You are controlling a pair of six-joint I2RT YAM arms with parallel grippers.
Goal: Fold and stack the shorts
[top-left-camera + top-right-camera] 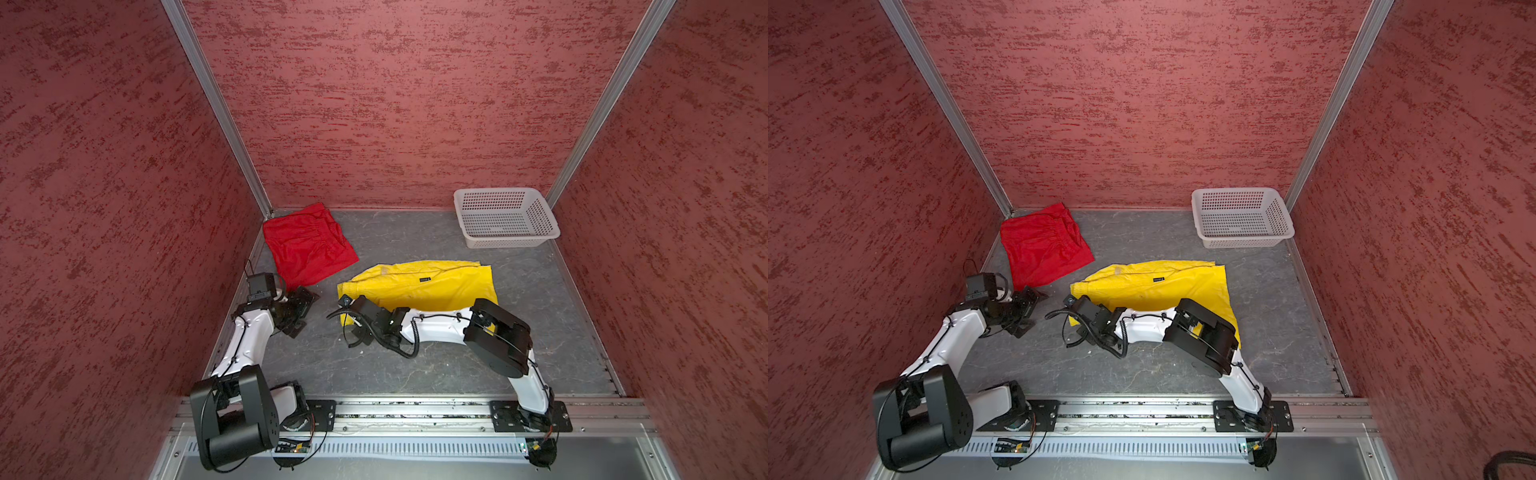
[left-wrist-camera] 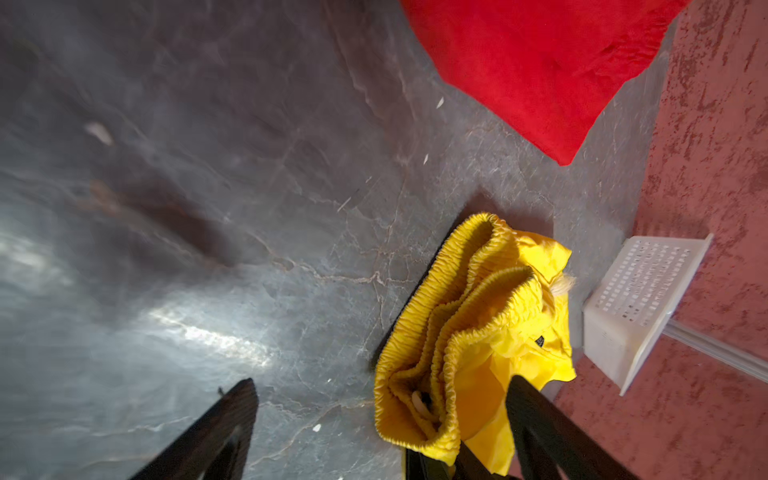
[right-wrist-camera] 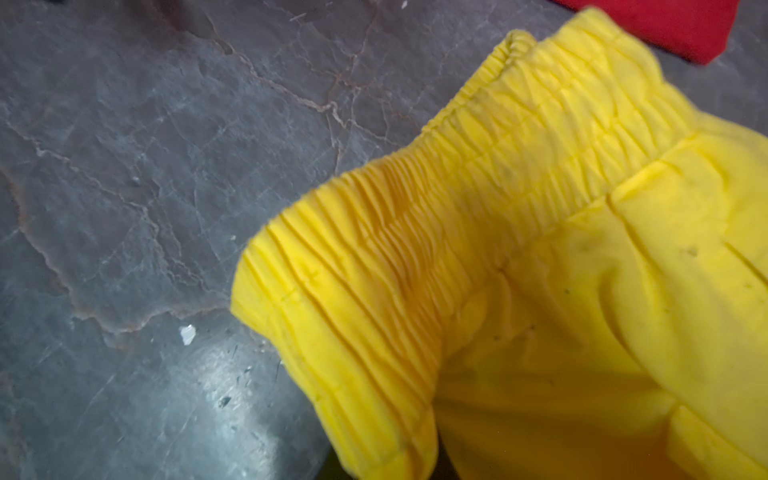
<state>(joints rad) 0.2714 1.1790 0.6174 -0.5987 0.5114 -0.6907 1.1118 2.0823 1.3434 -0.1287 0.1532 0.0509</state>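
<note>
Reaching in from the lower right of a top view, the right gripper (image 1: 352, 326) sits on the left end of the bright yellow thin-fabric shorts (image 1: 428, 286). Its fingers are buried in cloth, but the gathered elastic waistband (image 3: 415, 232) stands bunched and raised there, so it reads as pinched. Left gripper (image 1: 305, 311), left of centre: jaws spread wide, holding nothing, just beside the near corner of the plain red thin-fabric shorts (image 1: 305, 247). Yellow pair lies mid-frame on the grey marbled tabletop (image 1: 415, 365), long axis left to right, waist pointing left, hems right; seemingly halved leg over leg, cross fold not yet made. Red pair, upper left of the floor: a compact tilted square, waist towards upper right, looks folded. Stacking not done; the pairs lie apart. White perforated plastic basket (image 1: 505, 192) sits upper right.
</note>
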